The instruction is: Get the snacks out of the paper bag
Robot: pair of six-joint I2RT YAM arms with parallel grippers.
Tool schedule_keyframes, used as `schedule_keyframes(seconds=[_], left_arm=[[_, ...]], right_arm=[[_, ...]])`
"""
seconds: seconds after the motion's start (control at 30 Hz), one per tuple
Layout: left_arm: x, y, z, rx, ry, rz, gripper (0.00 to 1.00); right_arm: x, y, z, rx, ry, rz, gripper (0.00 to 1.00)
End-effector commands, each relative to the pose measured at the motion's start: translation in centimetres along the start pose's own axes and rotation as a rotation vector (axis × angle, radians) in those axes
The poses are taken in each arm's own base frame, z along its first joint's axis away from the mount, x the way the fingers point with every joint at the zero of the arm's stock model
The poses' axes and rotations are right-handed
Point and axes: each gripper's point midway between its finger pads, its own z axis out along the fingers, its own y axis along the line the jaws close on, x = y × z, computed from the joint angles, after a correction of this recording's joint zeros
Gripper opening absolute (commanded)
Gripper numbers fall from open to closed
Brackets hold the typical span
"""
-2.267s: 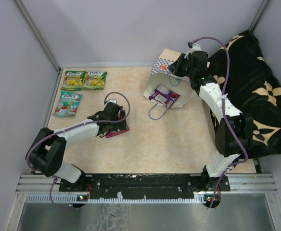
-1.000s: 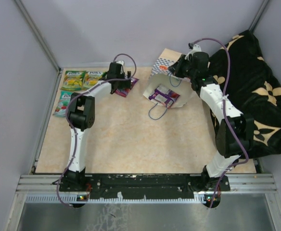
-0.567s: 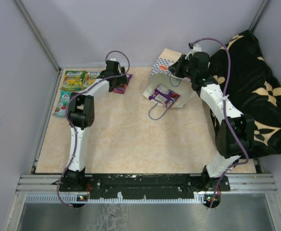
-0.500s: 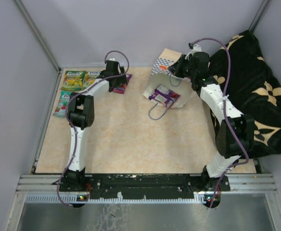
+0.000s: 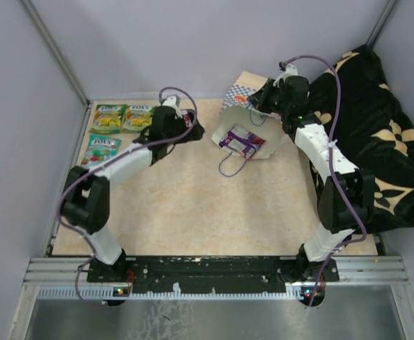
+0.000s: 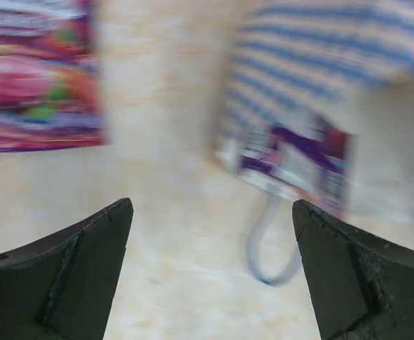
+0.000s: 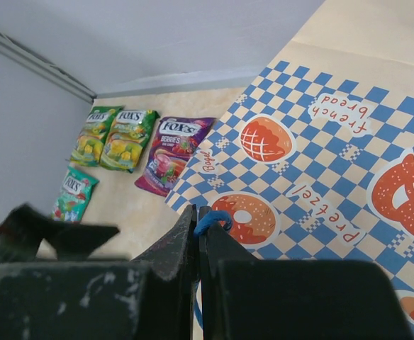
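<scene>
Paper bag (image 5: 237, 117) lies on its side at the far right of the surface (image 5: 193, 205), mouth toward the arms, with one purple pouch (image 5: 239, 140) showing inside. Right gripper (image 7: 198, 216): jaws pinched tight on the bag's blue cord handle (image 7: 212, 220). Left gripper (image 6: 210, 212): jaws wide, nothing between them, low over the surface just left of the bag (wrist view blurred). Already out, along the far left: green-yellow pouches (image 5: 108, 119), teal pouch (image 5: 102, 151), purple berry pouch (image 7: 173, 154).
</scene>
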Motion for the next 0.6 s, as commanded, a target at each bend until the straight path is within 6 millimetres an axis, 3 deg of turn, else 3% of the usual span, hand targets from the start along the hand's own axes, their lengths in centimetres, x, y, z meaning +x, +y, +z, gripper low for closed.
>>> schedule_keyframes(seconds=[0.0,0.07,0.23,0.33,0.37,0.43,0.57], left_arm=[[-0.2,-12.3,-6.6,0.471,-0.177,-0.042,1.00],[1.4,-15.2,-7.5,0.562,-0.171,-0.029,1.00],[5.7,-18.9,-5.2,0.648,-0.086,-0.115,1.00],[6.9,-19.2,-2.8,0.629,-0.061,-0.170,1.00],[7.1,-19.0,-1.8,0.608,-0.063,-0.175,1.00],[7.3,-18.7,-0.4,0.573,-0.074,-0.182,0.99],[6.8,-19.3,1.0,0.577,-0.097,-0.198,0.99]], right_arm=[[-2.4,0.7,0.6,-0.033,-0.070,-0.007,0.00],[-2.4,0.7,0.6,-0.037,-0.070,-0.005,0.00],[-2.8,1.3,0.1,-0.047,-0.078,-0.002,0.00],[-2.6,1.1,-0.2,-0.035,-0.075,-0.006,0.00],[-3.6,1.9,-1.2,-0.044,-0.098,-0.019,0.00],[-3.7,2.0,-1.6,-0.037,-0.102,-0.029,0.00],[-3.7,1.9,-2.0,-0.025,-0.106,-0.035,0.00]])
